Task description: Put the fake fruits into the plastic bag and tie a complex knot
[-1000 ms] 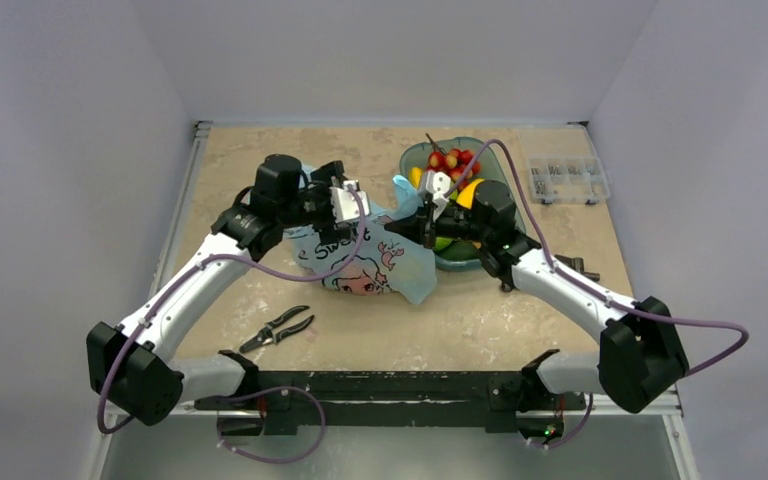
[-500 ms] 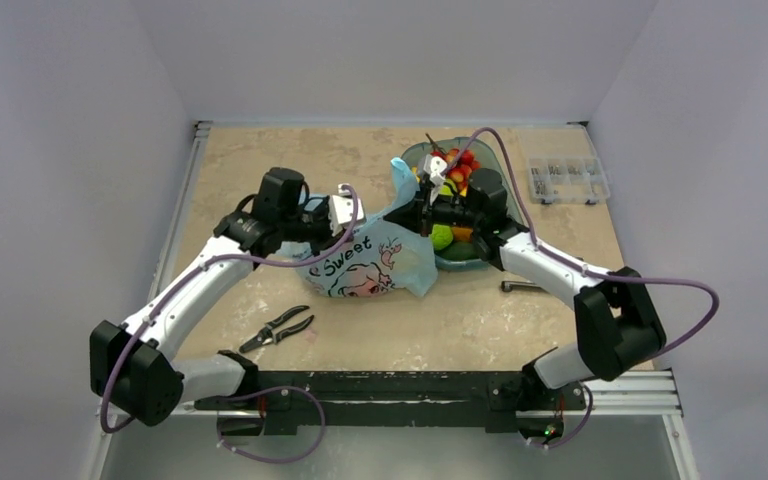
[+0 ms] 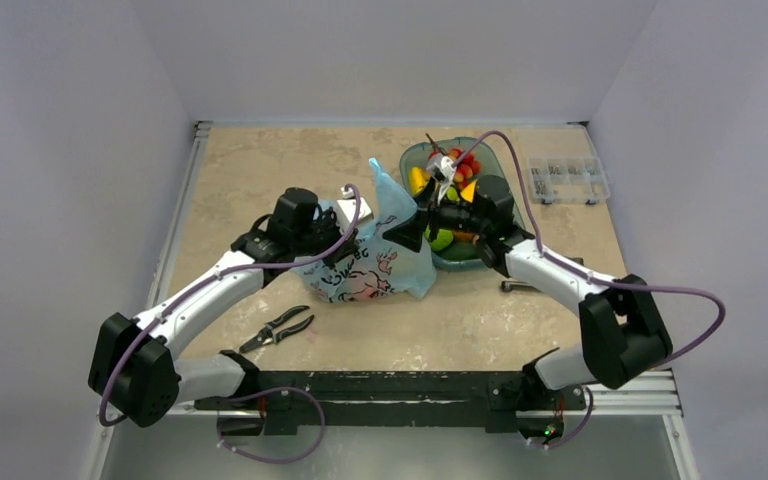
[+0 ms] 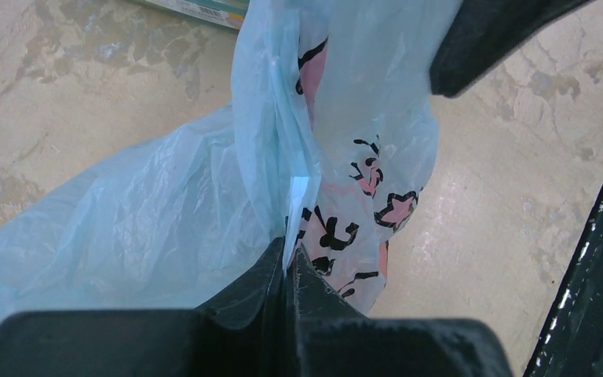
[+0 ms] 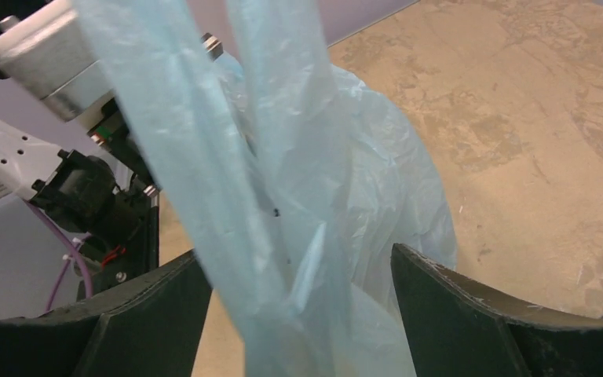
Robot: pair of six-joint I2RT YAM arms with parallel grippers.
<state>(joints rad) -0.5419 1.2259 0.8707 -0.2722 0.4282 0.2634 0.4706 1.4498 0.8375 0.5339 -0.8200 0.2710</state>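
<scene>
The light-blue plastic bag with cartoon print stands bunched at mid-table, and one handle loop sticks up. My left gripper is shut on a fold of the plastic bag, pinched at the fingertips. My right gripper is open, and the handle strips hang loose between its fingers without being clamped. The fake fruits lie piled in the teal dish behind the right gripper, with a green one at the front. What is inside the bag is hidden. No knot is in view.
Pliers lie on the table in front of the bag, near the left arm. A clear compartment box sits at the back right. A small dark tool lies beside the right forearm.
My left gripper closed on the bag and moved lower. My right gripper opened and let go of the handle it held. The bag has been pulled more upright.
</scene>
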